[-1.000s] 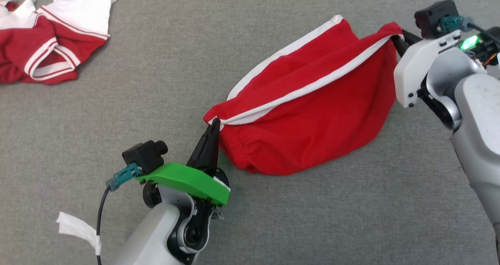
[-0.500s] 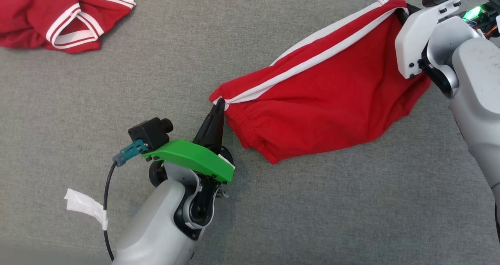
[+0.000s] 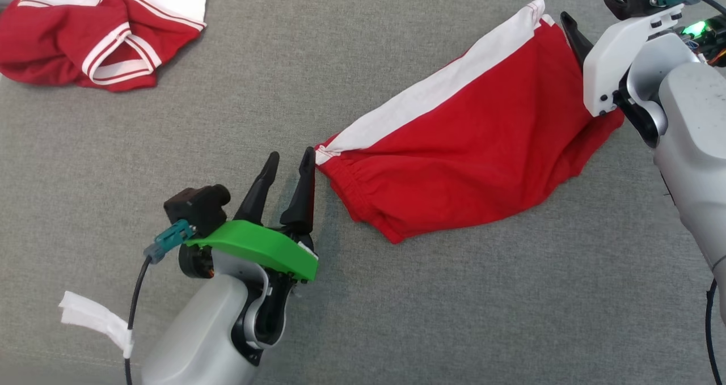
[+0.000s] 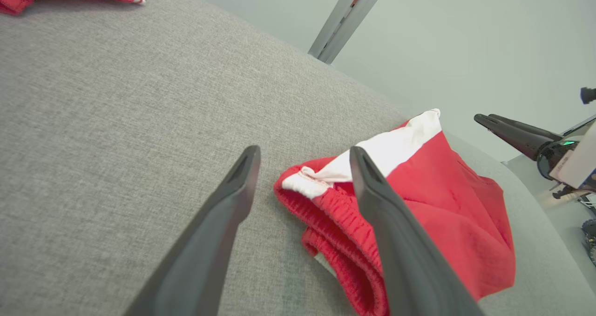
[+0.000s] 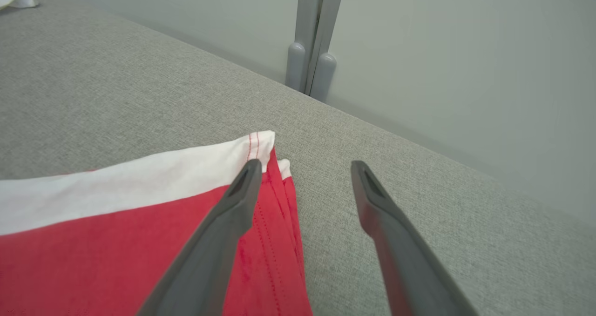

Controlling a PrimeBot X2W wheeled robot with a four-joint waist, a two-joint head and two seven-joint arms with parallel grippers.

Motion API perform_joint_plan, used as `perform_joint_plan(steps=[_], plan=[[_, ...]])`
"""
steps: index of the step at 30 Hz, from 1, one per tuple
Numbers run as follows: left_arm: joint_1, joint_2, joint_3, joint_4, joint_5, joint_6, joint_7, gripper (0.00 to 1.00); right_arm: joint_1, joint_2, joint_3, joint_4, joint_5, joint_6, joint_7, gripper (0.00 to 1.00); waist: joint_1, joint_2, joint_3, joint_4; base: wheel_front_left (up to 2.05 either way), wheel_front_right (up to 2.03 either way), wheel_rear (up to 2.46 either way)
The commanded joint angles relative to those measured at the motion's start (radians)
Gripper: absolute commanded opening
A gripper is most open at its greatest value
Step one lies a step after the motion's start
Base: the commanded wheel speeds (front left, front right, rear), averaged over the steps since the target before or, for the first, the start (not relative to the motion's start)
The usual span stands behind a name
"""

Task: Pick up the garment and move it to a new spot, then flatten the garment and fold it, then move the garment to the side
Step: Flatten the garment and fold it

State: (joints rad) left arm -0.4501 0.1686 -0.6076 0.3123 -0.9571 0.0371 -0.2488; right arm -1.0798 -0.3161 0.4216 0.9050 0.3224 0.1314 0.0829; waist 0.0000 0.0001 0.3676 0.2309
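Observation:
The garment [image 3: 465,147] is a pair of red shorts with a broad white side stripe. It lies spread on the grey fabric surface [image 3: 363,317], running from the centre up to the right. My left gripper [image 3: 291,153] is open, its fingertips just left of the elastic waistband corner [image 4: 302,185], with nothing between them. My right gripper [image 3: 587,13] is open at the garment's far right corner [image 5: 260,144]. One of its fingers [image 5: 223,223] hangs over the red cloth and the other is above bare grey fabric. Neither gripper holds the garment.
A second red-and-white garment [image 3: 96,39] lies crumpled at the far left. A white tape tag [image 3: 91,317] hangs from the left arm's cable. Beyond the surface's far edge stand a grey metal post [image 5: 312,41] and a pale wall.
Both grippers were shut on the garment's two corners and now stand open. The garment has dropped flat, its white stripe spread wide. The head camera has shifted, moving the whole picture.

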Motion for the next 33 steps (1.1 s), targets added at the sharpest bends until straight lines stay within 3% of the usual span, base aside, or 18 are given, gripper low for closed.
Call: perform_joint_plan(steps=[1, 6, 12, 25, 26, 27, 28, 29, 33], plan=[[0.019, 0.018, 0.010, -0.015, 0.026, 0.007, -0.009, 1.00, 0.012, -0.006, 0.007, 0.014, 0.014, -0.001, -0.010, 1.00, 0.0000, -0.0001, -0.028, -0.005, 0.00, 0.00, 0.00], [0.071, 0.066, 0.052, -0.060, 0.103, 0.037, -0.018, 1.00, 0.043, -0.005, 0.030, 0.046, 0.071, -0.001, 0.006, 1.00, 0.0000, -0.0001, -0.065, -0.001, 0.00, 0.00, 0.00], [0.147, 0.058, 0.141, -0.101, 0.144, 0.058, -0.016, 1.00, 0.079, -0.023, 0.076, 0.070, 0.130, -0.001, 0.056, 1.00, 0.0000, -0.0001, -0.078, 0.017, 0.00, 0.00, 0.00], [0.233, 0.003, 0.264, -0.101, 0.212, 0.022, -0.016, 1.00, 0.142, -0.062, 0.134, 0.162, 0.185, -0.001, 0.144, 1.00, 0.0000, -0.0001, -0.074, 0.073, 0.00, 0.00, 0.00], [0.236, 0.000, 0.268, -0.099, 0.215, 0.020, -0.016, 1.00, 0.144, -0.062, 0.139, 0.163, 0.190, -0.001, 0.148, 0.84, 0.0000, -0.0001, -0.075, 0.074, 0.00, 0.00, 0.00], [0.239, -0.003, 0.273, -0.096, 0.220, 0.015, -0.015, 1.00, 0.147, -0.061, 0.146, 0.164, 0.196, -0.001, 0.153, 0.39, 0.0000, -0.0001, -0.077, 0.075, 0.00, 0.00, 0.00], [0.240, -0.005, 0.276, -0.094, 0.224, 0.014, -0.015, 1.00, 0.151, -0.061, 0.151, 0.164, 0.199, -0.001, 0.154, 0.27, 0.0000, -0.0001, -0.079, 0.075, 0.00, 0.00, 0.00], [0.242, -0.007, 0.282, -0.092, 0.229, 0.011, -0.016, 1.00, 0.155, -0.060, 0.157, 0.164, 0.205, -0.001, 0.155, 0.00, 0.0000, -0.0001, -0.082, 0.075, 0.00, 0.00, 0.00], [0.248, -0.013, 0.299, -0.093, 0.250, -0.002, -0.015, 1.00, 0.166, -0.052, 0.170, 0.159, 0.228, -0.001, 0.139, 0.00, 0.0000, -0.0001, -0.096, 0.064, 0.00, 0.00, 0.00]])
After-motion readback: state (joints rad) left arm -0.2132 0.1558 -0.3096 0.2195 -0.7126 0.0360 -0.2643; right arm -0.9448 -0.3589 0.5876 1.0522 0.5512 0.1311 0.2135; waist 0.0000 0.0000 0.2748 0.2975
